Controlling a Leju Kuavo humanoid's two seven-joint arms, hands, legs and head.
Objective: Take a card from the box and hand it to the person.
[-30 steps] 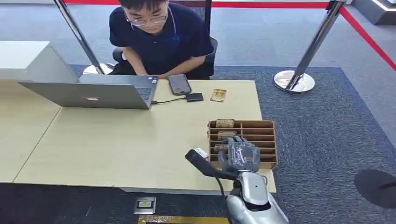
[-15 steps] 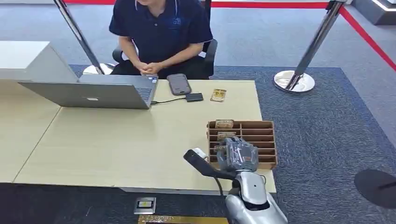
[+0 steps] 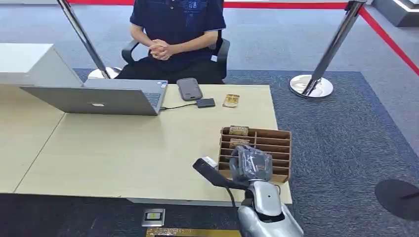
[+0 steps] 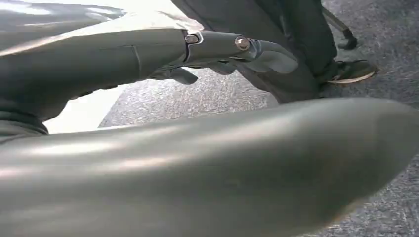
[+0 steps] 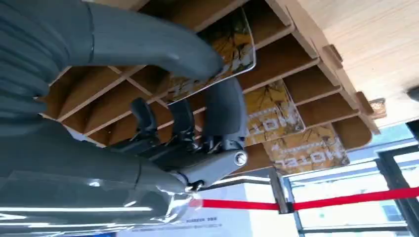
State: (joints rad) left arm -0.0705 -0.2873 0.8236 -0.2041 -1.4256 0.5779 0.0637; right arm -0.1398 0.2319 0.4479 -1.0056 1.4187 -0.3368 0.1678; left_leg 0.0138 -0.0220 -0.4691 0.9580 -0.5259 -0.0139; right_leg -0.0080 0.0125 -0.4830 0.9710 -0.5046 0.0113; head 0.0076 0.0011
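A brown slotted card box (image 3: 274,140) stands near the table's right front corner, with yellow cards (image 3: 238,130) in its left slots. My right hand (image 3: 250,164) reaches down into the box's front left slots. In the right wrist view its thumb and a dark finger (image 5: 225,111) pinch a yellow card (image 5: 234,47) that stands partly out of its slot, and two more cards (image 5: 271,116) sit in the slots beyond. My left hand (image 4: 222,47) hangs over the carpet with a finger stretched out and nothing in it. The person (image 3: 175,27) sits across the table with hands clasped.
On the far side of the table (image 3: 123,148) lie an open laptop (image 3: 99,98), a phone (image 3: 189,89), a small black device (image 3: 205,102) on a cable and a loose yellow card (image 3: 230,100). Metal stanchions (image 3: 312,84) with red tape stand on the carpet behind.
The person has leaned back from the laptop and clasped both hands. My right hand has moved slightly to the left over the box, and the box has shifted a little.
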